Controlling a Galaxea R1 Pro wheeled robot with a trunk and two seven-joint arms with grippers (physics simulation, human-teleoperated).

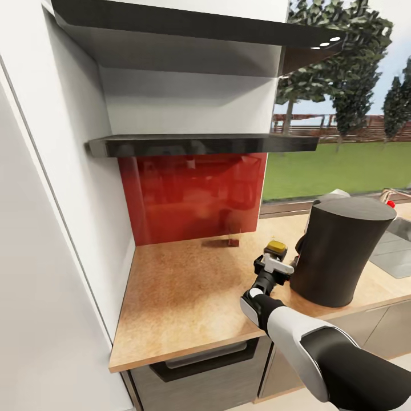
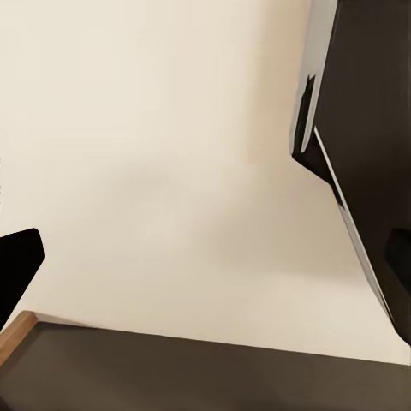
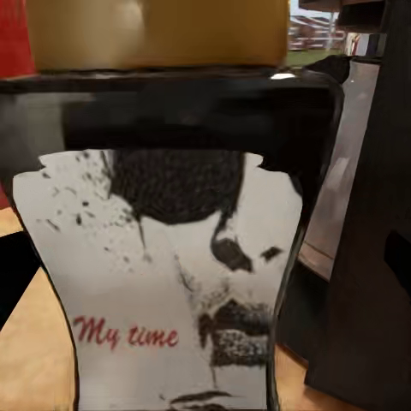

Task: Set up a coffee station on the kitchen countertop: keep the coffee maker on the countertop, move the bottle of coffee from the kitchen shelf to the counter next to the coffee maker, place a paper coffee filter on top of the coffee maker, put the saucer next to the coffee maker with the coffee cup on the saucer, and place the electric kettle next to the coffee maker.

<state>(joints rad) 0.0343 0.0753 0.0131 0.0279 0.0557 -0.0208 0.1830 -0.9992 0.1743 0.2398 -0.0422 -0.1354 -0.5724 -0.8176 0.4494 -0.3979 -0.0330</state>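
STEP: you are setting the bottle of coffee (image 3: 171,257) on the countertop (image 1: 182,297), just left of the coffee maker (image 1: 339,251) | ADVICE: lower it upright, release only once its base rests | GRIP: right gripper (image 1: 275,264) open around the bottle | HIDDEN: bottle base cut off; left pincer state cannot be told.

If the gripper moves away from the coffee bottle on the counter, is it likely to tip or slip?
The coffee bottle looks tall with a narrower waist and a wide yellow cap, so a sideways nudge might tip it. Its dark glossy body probably means a hard, smooth surface, likely somewhat slippery. Its base on the countertop is hidden, so stability stays uncertain.
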